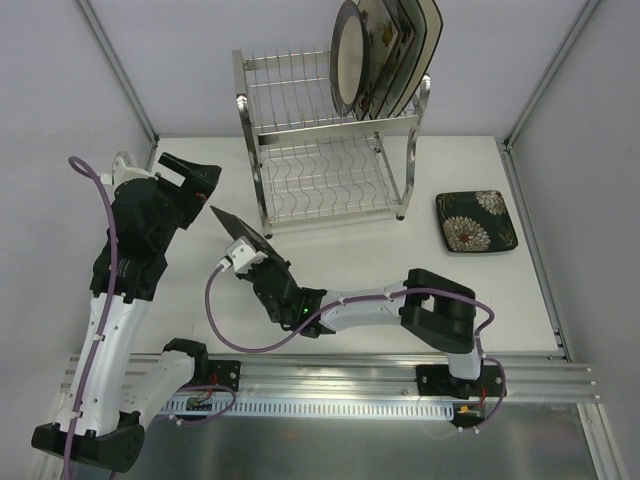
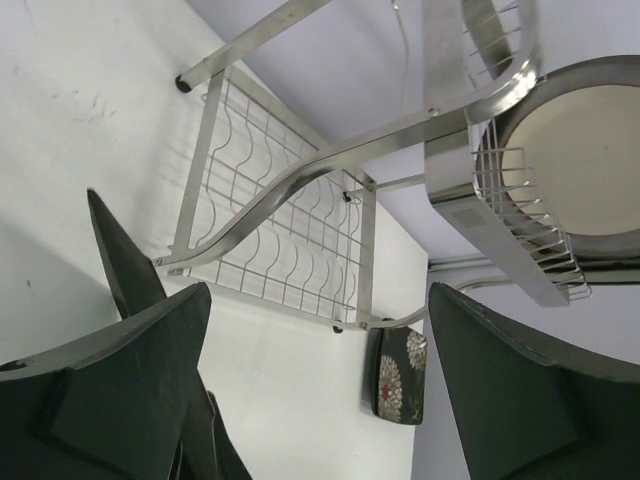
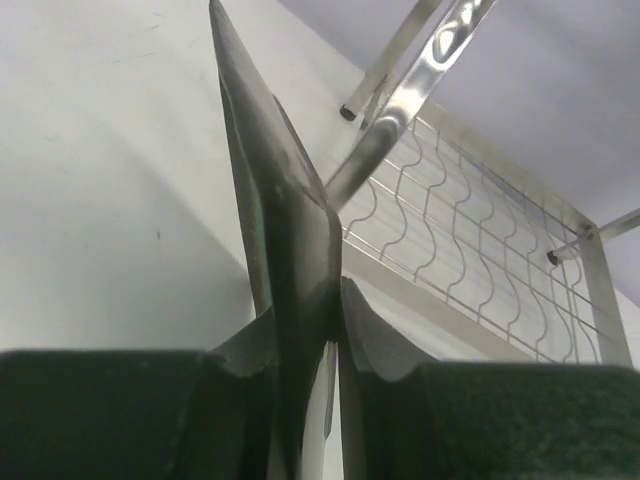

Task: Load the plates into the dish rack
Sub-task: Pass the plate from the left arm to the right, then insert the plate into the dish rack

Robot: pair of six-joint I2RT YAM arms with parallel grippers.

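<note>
1. The right pincer (image 3: 305,325) is clenching a dark plate (image 3: 285,230) by its rim, edge-up over the bench (image 1: 340,255) before the rack (image 1: 330,170).
2. The left pincer (image 2: 318,300) is hanging released alongside.
3. The plate is looking stiff, glazed, slippery and breakable, so a deep rim grip is suiting it.
4. Racked plates (image 1: 385,55) and posts are crowding the top tier, and a floral plate (image 1: 476,220) is lying right.

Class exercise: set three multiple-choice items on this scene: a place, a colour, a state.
1. Where is the flowered plate? A on the table right of the dish rack; B on its lower shelf; C on its top shelf.
2. The face of the racked round plate is: A red; B cream; C blue.
3. The right gripper is: A open; B out of view; C shut on a dark plate.
1 A, it lies flat beside the rack. 2 B, pale cream shows. 3 C, it clamps the plate's edge.
</note>
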